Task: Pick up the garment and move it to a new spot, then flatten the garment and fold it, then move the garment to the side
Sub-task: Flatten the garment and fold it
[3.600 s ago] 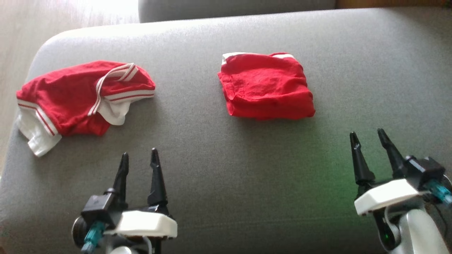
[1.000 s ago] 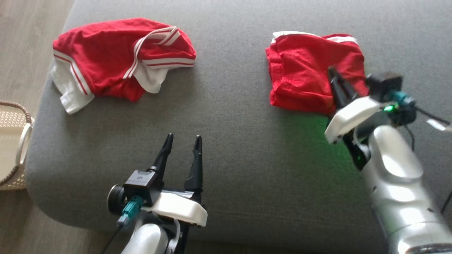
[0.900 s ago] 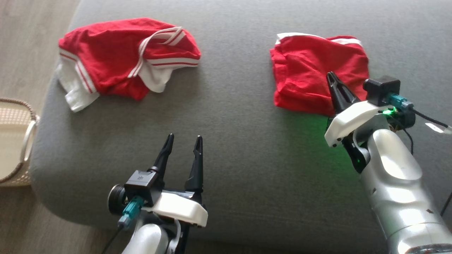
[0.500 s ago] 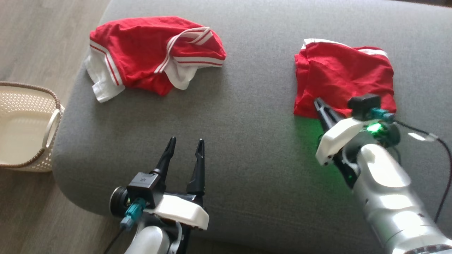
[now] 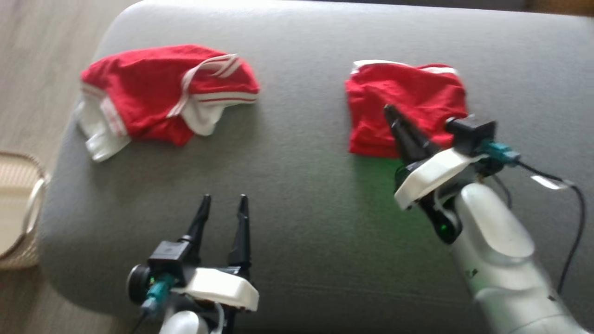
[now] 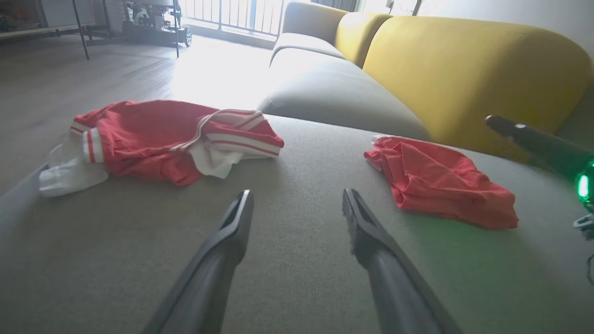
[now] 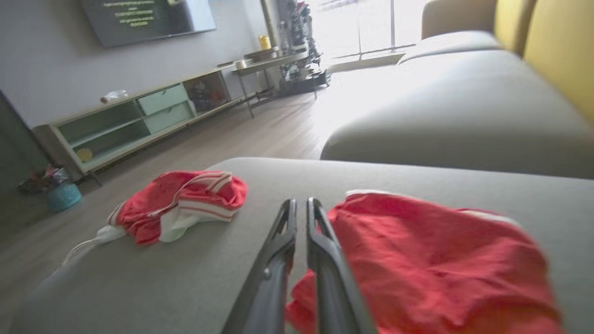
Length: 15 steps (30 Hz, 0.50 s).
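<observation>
A folded red garment [image 5: 408, 97] lies on the right of the grey sofa seat [image 5: 301, 195]. A crumpled red and white garment [image 5: 158, 93] lies on the left. My right gripper [image 5: 389, 110] is shut with nothing between its fingers, its tips over the folded garment's near left part. In the right wrist view the shut right gripper [image 7: 300, 202] points just left of the folded garment [image 7: 431, 260], with the crumpled one [image 7: 185, 202] further left. My left gripper [image 5: 223, 199] stands open above bare cushion, and in its own view [image 6: 297, 195] it points between the two garments.
A pale woven basket [image 5: 18, 208] stands on the wood floor off the seat's left end. Behind the seat rise a yellow backrest [image 6: 464, 69] and another grey cushion [image 6: 334, 88]. A low cabinet [image 7: 139, 120] lines the far wall.
My right gripper's jaws have closed fully, with no cloth in them. The head camera has shifted, so the whole picture has moved. Both garments lie as before, and the left gripper stays open.
</observation>
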Available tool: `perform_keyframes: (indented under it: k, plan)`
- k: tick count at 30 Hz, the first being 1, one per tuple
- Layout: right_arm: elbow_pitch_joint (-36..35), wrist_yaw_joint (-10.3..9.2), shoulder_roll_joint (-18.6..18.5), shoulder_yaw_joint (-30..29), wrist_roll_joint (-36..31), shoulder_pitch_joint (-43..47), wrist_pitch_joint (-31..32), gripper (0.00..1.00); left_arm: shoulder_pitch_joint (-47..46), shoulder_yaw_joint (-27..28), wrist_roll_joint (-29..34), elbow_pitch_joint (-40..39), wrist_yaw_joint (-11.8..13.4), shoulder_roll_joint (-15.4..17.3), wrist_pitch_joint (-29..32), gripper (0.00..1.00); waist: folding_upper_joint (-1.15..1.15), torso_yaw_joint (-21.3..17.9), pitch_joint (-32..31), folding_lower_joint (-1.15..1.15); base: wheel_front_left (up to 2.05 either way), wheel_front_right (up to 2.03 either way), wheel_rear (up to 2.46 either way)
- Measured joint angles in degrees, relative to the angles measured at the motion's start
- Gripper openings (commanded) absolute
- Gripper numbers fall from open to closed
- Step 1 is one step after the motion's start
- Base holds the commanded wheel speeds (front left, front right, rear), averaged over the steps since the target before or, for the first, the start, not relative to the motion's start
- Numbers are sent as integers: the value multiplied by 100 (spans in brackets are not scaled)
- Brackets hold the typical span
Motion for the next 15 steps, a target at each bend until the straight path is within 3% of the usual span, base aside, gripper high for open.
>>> perform_keyframes:
  k: [1, 3, 7, 11, 15]
  plan:
    - [-223, 0, 2, -148, -124, 43, 0, 36, 23, 53, 5, -21, 4, 2, 0, 100, 0, -81, -19, 0, 0, 0, 0]
    - [-612, 0, -1, -476, -347, 190, -1, 100, 82, 186, 19, -129, 77, 1, 0, 100, 0, -245, -62, 0, 0, 0, 0]
    - [-1340, 0, -3, -1168, -780, 781, -1, 100, 117, 453, 33, -358, 255, 2, 0, 100, 0, -528, -189, 0, 0, 0, 0]
    - [-2001, 0, 2, -1504, -781, 1457, -1, 100, 233, 725, 80, -686, 401, 3, -1, 100, 0, -770, -350, 0, 0, 0, 0]
    - [-2443, 0, 15, -1774, -969, 2054, -1, 100, 391, 749, 114, -910, 290, 4, -1, 100, 0, -931, -514, 0, 0, 0, 0]
